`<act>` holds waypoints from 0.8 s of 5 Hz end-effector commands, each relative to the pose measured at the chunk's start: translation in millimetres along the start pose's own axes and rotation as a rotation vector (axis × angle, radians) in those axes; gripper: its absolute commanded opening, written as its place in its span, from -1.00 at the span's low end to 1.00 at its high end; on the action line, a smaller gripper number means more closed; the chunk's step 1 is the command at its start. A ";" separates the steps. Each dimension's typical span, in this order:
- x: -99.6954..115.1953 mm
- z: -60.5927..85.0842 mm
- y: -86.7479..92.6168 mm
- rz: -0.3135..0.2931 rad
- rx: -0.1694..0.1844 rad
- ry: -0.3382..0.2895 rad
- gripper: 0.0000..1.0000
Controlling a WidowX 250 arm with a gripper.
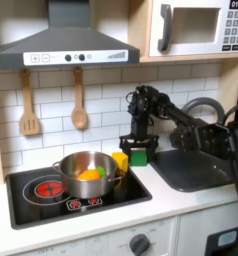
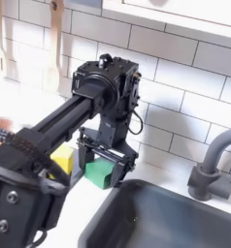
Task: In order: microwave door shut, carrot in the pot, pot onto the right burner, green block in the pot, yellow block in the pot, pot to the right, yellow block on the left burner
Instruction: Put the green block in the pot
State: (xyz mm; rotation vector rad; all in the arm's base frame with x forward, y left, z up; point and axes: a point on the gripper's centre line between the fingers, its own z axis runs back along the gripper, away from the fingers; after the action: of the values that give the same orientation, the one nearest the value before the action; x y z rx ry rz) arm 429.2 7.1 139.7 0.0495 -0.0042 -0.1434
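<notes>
Green block (image 2: pixel 100 172) sits on the surface between the cooktop and the sink, beside the yellow block (image 2: pixel 62 159). Claw (image 2: pixel 105 163) straddles it, jaws apart, not yet clenched, evidently positioned for pickup. Carrot (image 1: pixel 89 174) already lies in the pot (image 1: pixel 88 160) on the burner.

Display on the white toy microwave (image 1: pixel 196 28) with the dark glass window, at the top right corner in the first exterior view: light digits on a dark panel, reading "01:30".
Keypad under that display: rows of small buttons, marks too small to read.
Second exterior view: no text can be read.
</notes>
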 end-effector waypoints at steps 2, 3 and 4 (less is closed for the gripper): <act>-7.0 4.7 2.8 -0.035 -0.012 -0.050 -1.00; -19.2 9.3 2.6 -0.035 -0.017 -0.033 -1.00; -34.6 27.2 1.0 -0.021 -0.041 -0.045 -1.00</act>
State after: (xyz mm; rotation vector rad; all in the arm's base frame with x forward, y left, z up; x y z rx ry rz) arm 395.8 13.6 168.9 0.0073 -0.0502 -0.1611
